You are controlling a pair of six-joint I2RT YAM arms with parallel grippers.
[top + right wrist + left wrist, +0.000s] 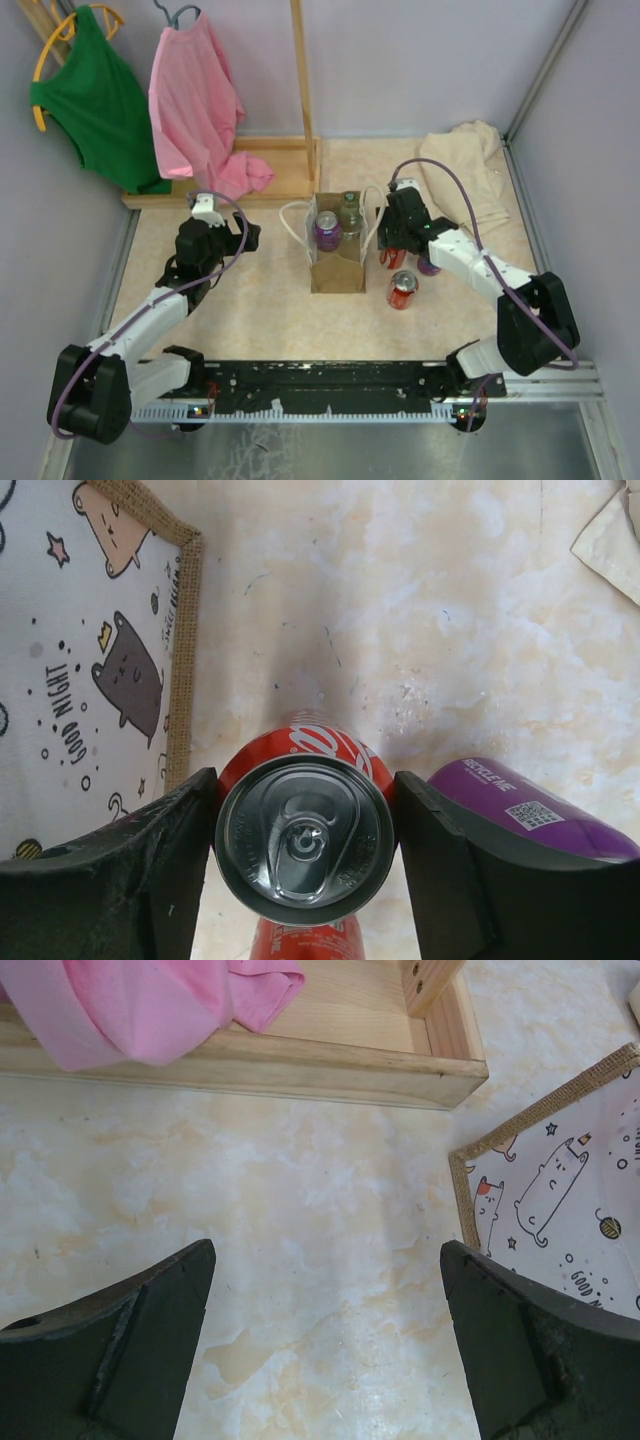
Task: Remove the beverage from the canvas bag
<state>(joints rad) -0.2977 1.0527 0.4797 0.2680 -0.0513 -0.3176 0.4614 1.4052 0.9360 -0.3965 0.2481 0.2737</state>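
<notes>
Setting down the red aluminium soda can (303, 842) well, we lower it upright. Our right gripper (305, 780) pinches it, partway closed, just beside the tan boxy canvas bag (337, 270). We steer clear of the purple can (530, 815). Our left gripper (327, 1250) gapes wide, empty.

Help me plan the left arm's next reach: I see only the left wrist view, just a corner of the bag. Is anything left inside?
Observer: Yes. The canvas bag stands upright with a purple can and a bottle inside.
Operator: Where is the right arm?
Observer: The right gripper is right of the bag, fingers flanking a red can; whether they pinch it, I cannot tell.
Operator: Anything else outside?
Observer: A second purple can rests on the table beside the red one.
</notes>
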